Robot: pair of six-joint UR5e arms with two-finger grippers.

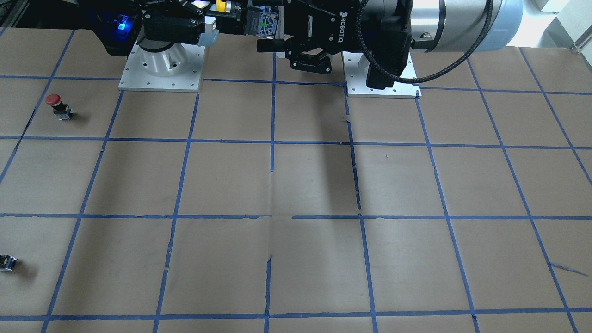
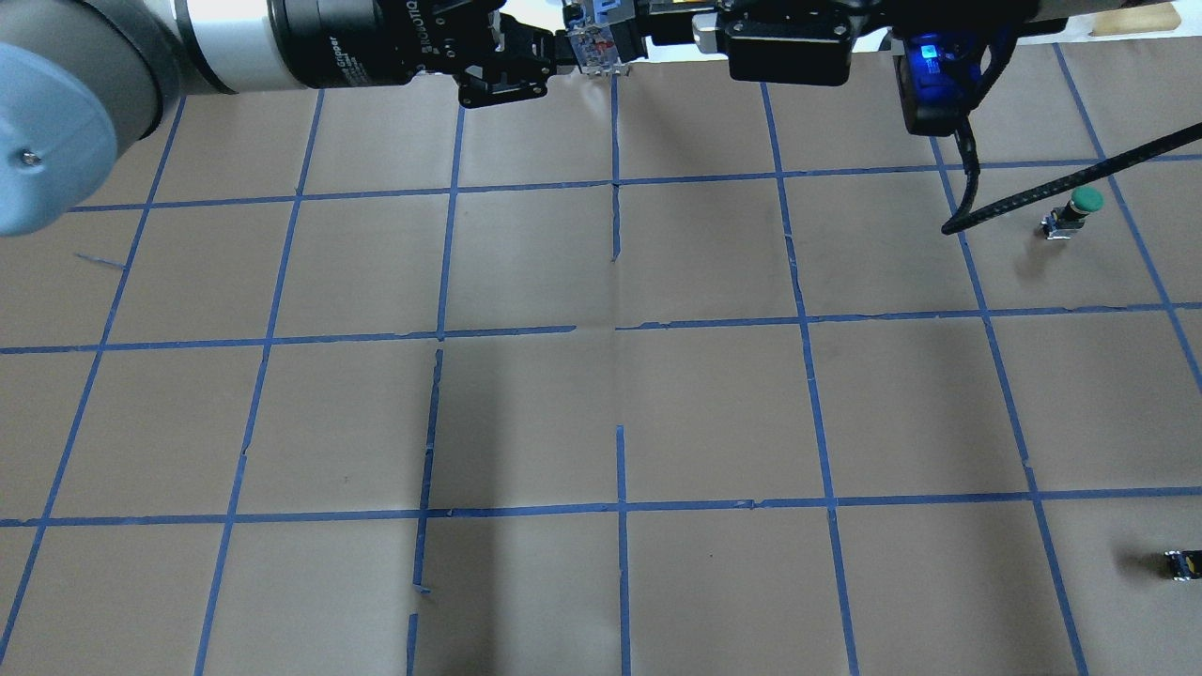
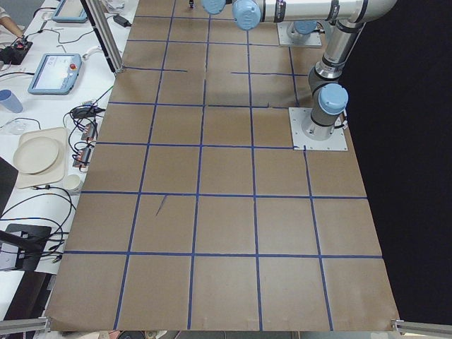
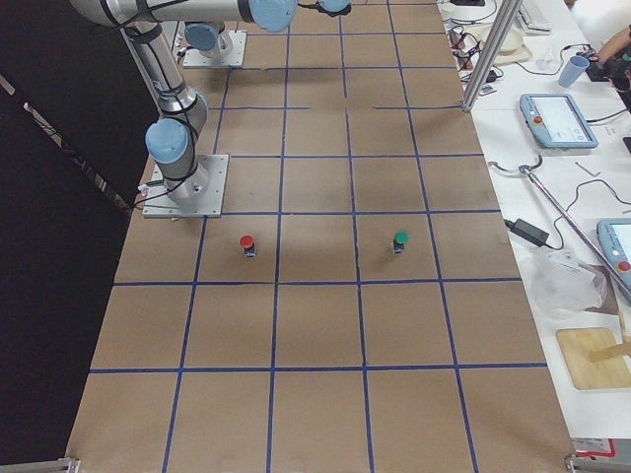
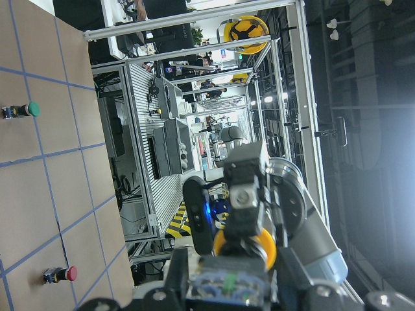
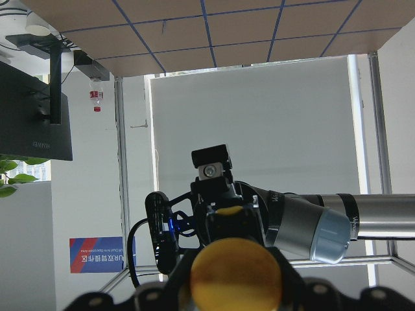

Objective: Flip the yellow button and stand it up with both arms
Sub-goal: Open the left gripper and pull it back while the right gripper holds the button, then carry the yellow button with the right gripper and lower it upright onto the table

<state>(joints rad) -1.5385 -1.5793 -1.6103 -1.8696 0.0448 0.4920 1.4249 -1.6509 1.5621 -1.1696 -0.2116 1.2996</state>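
The yellow button is held in mid-air between my two grippers, high above the middle of the table. Its yellow cap (image 1: 222, 5) points toward the right gripper (image 1: 213, 18), and its switch body (image 1: 262, 23) points toward the left gripper (image 1: 270, 32). In the right wrist view the cap (image 6: 235, 272) sits between that gripper's fingers. In the left wrist view the switch body (image 5: 227, 288) sits between the left fingers, with the cap (image 5: 249, 249) behind it. In the overhead view the switch body (image 2: 596, 42) shows between the left gripper (image 2: 554, 52) and the right gripper (image 2: 657, 28).
A red-capped button (image 1: 55, 104) and a green-capped button (image 2: 1075, 208) stand on the brown paper on my right side. The arms' base plates (image 1: 162, 74) are at the robot-side edge.
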